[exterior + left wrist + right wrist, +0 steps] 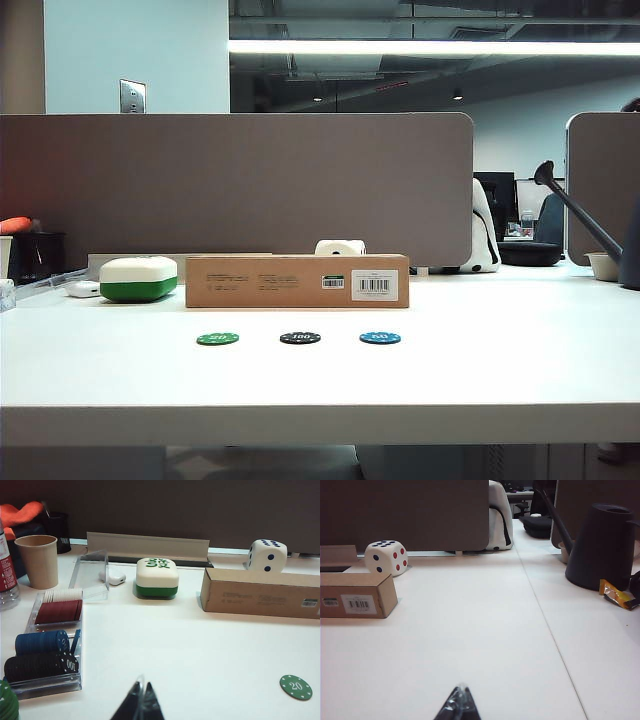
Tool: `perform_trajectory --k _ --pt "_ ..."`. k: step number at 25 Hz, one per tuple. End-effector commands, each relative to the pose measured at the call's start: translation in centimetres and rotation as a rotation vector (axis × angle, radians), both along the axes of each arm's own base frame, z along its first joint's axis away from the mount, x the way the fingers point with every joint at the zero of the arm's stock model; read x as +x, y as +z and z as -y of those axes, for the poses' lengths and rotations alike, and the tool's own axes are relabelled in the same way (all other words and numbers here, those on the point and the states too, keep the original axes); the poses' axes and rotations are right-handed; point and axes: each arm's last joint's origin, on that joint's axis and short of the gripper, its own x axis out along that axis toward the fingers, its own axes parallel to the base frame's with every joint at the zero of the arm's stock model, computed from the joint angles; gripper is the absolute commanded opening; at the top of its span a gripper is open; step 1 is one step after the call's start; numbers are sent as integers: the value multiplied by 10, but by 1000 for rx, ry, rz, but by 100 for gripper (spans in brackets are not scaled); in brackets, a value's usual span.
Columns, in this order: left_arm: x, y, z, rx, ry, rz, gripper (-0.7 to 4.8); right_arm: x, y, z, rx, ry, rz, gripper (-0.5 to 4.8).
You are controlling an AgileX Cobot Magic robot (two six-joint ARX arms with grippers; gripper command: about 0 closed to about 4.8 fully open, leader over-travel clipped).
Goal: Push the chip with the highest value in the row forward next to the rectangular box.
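Three chips lie in a row on the white table: a green chip, the black "100" chip in the middle and a blue chip. Behind them stands the long brown rectangular box with a barcode label. In the left wrist view the box and the green chip show; the black chip is out of that view. My left gripper is shut, held well above the table, empty. My right gripper is shut and empty, with the box end ahead of it. Neither gripper shows in the exterior view.
A white-and-green rounded case sits left of the box. A large die stands behind the box. A clear tray of stacked chips, a paper cup and a bottle are at the left. A black watering can stands at the right.
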Motion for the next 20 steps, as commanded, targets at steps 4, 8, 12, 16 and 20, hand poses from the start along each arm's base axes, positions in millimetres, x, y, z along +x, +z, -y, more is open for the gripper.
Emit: perform_trajectory --k 4,8,12,16,20 --pt "0 2 0 4 -4 10 -5 0 0 0 4 0 10 -5" --pt "0 2 0 4 -4 10 -5 0 0 0 4 0 10 -5" --pt "-1 6 0 4 -5 6 -5 0 0 0 4 0 10 -5" --pt "-4 27 5 6 -57 -98 -5 0 0 0 4 0 6 -5" --pt "2 48 14 14 -141 -160 -5 0 0 0 4 0 6 -5"
